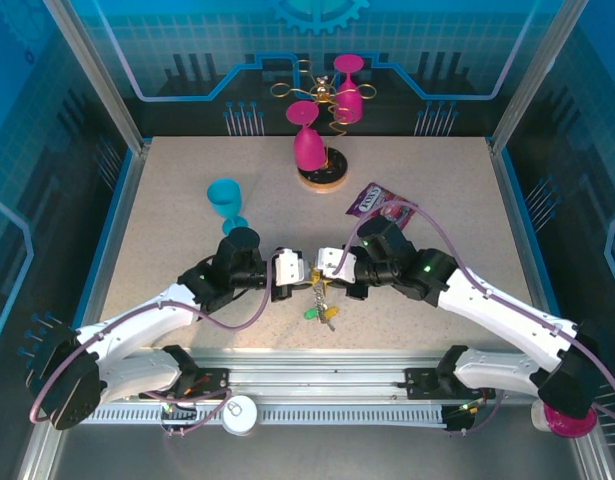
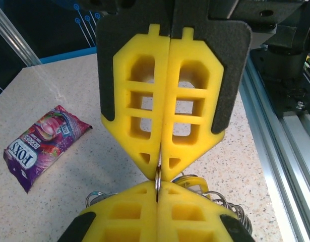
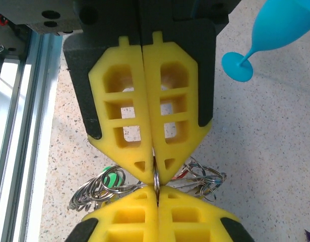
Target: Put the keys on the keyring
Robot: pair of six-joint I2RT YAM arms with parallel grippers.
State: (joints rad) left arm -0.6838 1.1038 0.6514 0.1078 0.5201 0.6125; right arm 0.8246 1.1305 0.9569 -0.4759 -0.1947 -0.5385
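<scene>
Speckled table (image 1: 167, 230), walled on three sides. Left arm (image 1: 152, 325) and right arm (image 1: 487, 295) reach in from the near edge and meet nose to nose just short of mid-table. At the far edge, centre: gold wire stand (image 1: 324, 172) with pink glasses (image 1: 307, 145). Teal goblet (image 1: 225, 198) stands upright left of centre. Purple berry snack packet (image 1: 370, 200) lies flat right of centre, well apart from the work. Left gripper (image 2: 157, 189): pads pressed together, clamped on the keyring (image 2: 158, 176). Right gripper (image 3: 157, 192): the same, pinching that ring from the opposite side, tips almost touching the left's. The keyring shows as a thin metal ring seen edge-on, its plane in line with both pad seams, so it stands upright between the tips. The keys (image 1: 321, 312) gather under the meeting point in a tangle of small rings. From above the bunch's long axis runs from the fingertips toward the near edge, green and yellow heads at the near end. Green head (image 3: 112, 179) sits to one side of the pinch, yellow head (image 2: 192, 180) to the other. Cannot tell whether the bunch hangs free or rests on the table. Judgement: the step is a handover of the keys from the right gripper to the left. The left grip should anchor while the other lets go. Twisting would likely make the thin ring slip out of the pads.
</scene>
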